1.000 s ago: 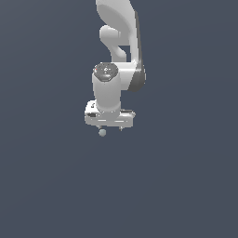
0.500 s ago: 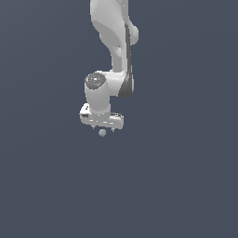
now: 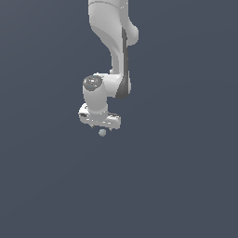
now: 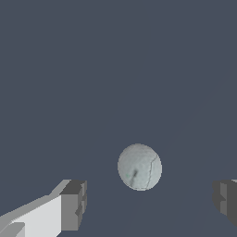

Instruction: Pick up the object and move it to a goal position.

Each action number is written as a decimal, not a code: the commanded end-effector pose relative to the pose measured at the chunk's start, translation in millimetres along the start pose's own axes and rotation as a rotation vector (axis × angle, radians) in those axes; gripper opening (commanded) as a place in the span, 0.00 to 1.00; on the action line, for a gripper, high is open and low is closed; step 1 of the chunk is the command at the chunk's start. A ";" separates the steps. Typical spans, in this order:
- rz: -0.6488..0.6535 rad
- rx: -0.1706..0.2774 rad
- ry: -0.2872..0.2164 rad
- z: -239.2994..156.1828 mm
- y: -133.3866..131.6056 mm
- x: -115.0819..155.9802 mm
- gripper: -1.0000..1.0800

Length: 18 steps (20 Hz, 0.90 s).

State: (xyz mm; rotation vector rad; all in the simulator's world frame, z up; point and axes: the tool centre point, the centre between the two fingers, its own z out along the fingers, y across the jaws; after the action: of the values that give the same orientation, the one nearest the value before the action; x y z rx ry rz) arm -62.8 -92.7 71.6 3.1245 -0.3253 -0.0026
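over the last second the arm has slid toward the exterior view's left and settled over the ball (image 3: 102, 133). the fingers (image 4: 74, 204) stand spread, the ball between them, ungripped; lowering looks next.

Wrist view only. My gripper (image 4: 150, 203) stands with its jaws spread wide apart. One fingertip (image 4: 74, 205) shows as a grey block on a white finger body; the other fingertip (image 4: 227, 201) is cut off by the frame edge. The ball (image 4: 139, 167) sits in the gap between them, touching neither. From the gap's midpoint it lies at about eleven o'clock. It is pale grey-green, matte, with a faint curved seam and a small dark mark on its face. Behind it is a uniform dark slate-blue ground (image 4: 115, 69).
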 end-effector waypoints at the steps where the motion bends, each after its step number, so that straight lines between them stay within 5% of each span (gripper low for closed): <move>1: 0.000 0.000 0.000 1.1 -0.3 0.1 0.96; 17: 0.002 0.000 0.001 50.7 0.4 -0.8 0.96; 18: 0.002 0.000 0.001 50.7 0.4 -0.8 0.00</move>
State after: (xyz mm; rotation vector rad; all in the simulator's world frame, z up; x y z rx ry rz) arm -64.3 -92.9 21.5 3.1244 -0.3279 -0.0022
